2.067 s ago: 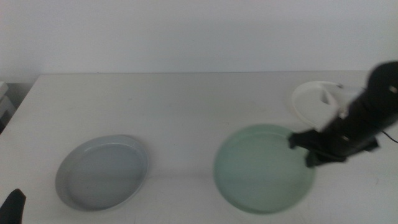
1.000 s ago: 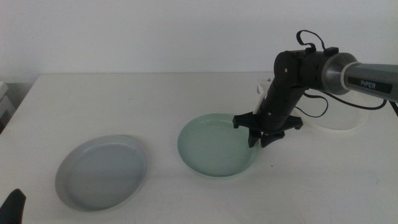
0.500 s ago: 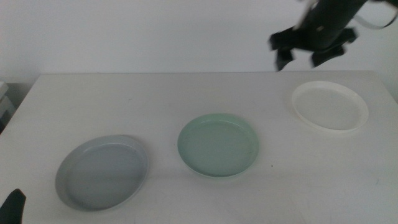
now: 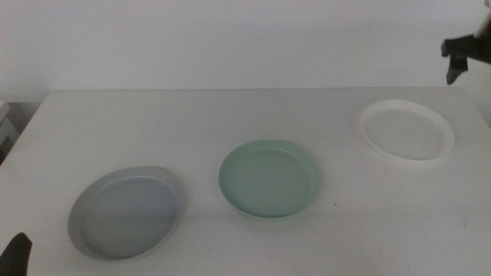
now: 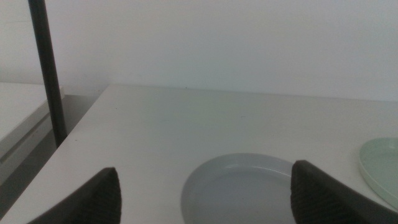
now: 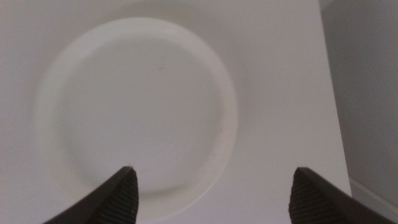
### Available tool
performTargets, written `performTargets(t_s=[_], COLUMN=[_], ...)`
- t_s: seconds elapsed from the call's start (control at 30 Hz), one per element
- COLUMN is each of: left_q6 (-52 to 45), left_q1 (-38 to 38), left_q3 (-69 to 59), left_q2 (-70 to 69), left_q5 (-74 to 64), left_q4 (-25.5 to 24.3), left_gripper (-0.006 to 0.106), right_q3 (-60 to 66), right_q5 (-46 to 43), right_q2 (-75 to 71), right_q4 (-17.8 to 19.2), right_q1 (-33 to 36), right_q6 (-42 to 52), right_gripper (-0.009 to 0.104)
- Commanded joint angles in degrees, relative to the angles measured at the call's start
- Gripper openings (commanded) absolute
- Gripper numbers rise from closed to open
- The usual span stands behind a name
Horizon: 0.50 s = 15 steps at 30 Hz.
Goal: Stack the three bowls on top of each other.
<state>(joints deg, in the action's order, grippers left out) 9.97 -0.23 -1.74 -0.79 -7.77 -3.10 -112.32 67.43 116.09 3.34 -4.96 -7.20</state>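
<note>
Three bowls: all lie apart on the worktop, none stacked yet, so the task looks barely begun.
Grey bowl (image 4: 126, 212): near the front left corner, flat and free, with the left gripper just before it.
Green bowl (image 4: 269, 179): about the middle of the worktop, slightly toward the front, touching nothing; a central spot like this would suit as the base of the stack.
White bowl (image 4: 406, 130): near the back right corner, upright and untouched.
Right gripper (image 6: 211, 186): high above the back right corner, looking straight down on the white bowl; jaws spread wide and holding nothing, likely lined up to come down on that bowl's rim.
Left gripper (image 5: 205, 193): waiting high up at the front left corner, jaws wide apart and empty, facing the grey bowl.
</note>
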Motion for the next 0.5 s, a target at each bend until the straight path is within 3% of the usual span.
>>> performTargets(t_s=[0.0, 0.47], left_q6=[0.63, 0.63], left_q1=[-0.41, -0.41], left_q3=[0.25, 0.25], left_q2=[-0.77, -0.77], left_q5=[4.14, 4.14], left_q4=[0.62, 0.62], left_gripper=[0.105, 0.105], right_q3=[-1.66, -1.78], right_q5=[-4.28, -13.51], right_q2=[-0.57, 11.41], right_q4=[-0.58, -5.08], right_q1=[-2.22, -5.66], right_q6=[1.10, 2.10], right_gripper=[0.062, 0.055])
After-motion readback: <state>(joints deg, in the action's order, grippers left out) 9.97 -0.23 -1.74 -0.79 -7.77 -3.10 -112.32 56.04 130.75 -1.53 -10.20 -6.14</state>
